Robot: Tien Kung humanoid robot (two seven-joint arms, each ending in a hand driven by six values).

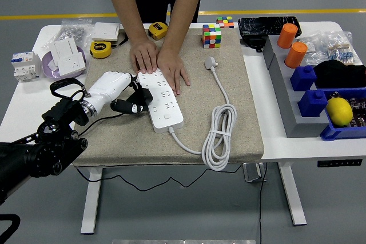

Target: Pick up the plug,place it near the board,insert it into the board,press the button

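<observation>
A: Item one, left hand?
B: Mid-left of frame; my fingers are opening around a black plug, which sits in the board at its left edge.
A: The board?
B: Centre of the mat, pinned at its far end by a person's hands.
A: Step?
B: I judge it release. Next I must let go of the plug, then press the button.
A: Right hand?
B: Not seen.
</observation>
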